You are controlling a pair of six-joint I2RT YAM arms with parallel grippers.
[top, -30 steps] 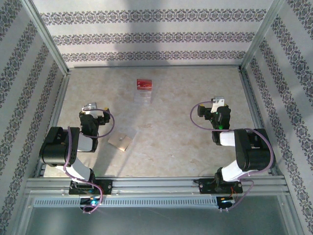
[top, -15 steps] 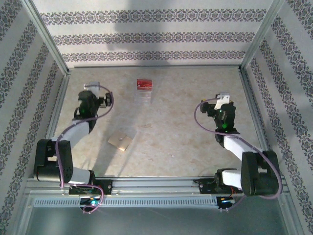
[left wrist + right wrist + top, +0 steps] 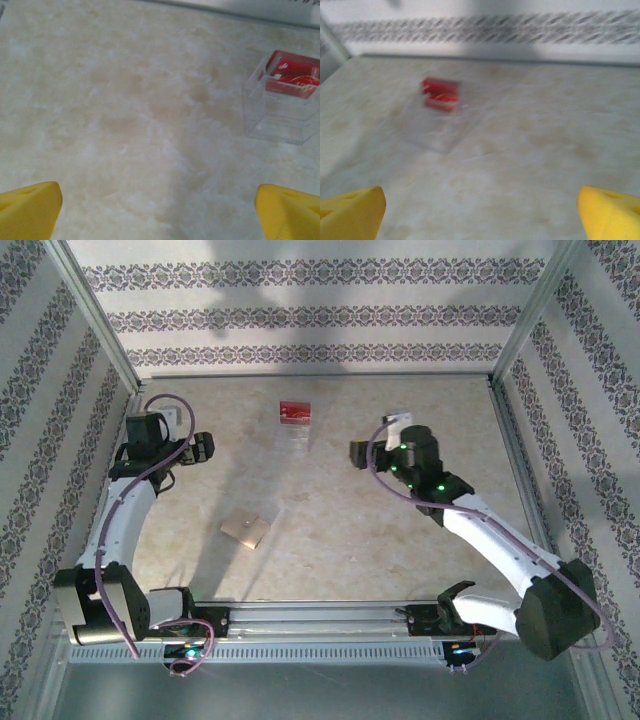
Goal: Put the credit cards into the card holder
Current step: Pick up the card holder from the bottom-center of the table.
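Both left fingers [image 3: 203, 447] and right fingers [image 3: 360, 453] are spread, empty. Credit cards [image 3: 294, 412] are seen in clear case [image 3: 292, 437] at twelve o'clock; card holder [image 3: 246, 529] at eight.

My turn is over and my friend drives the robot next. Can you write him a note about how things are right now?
Left gripper: open, empty, above bare table, left of the clear case.
Right gripper: open, empty, right of the case.
Credit cards: red, inside the clear case, far middle of the table.
Card holder: tan, flat on the table, nearer the left arm, apart from both grippers.
Done: nothing, no card picked up.
Left: get the cards out and slide them into the holder.
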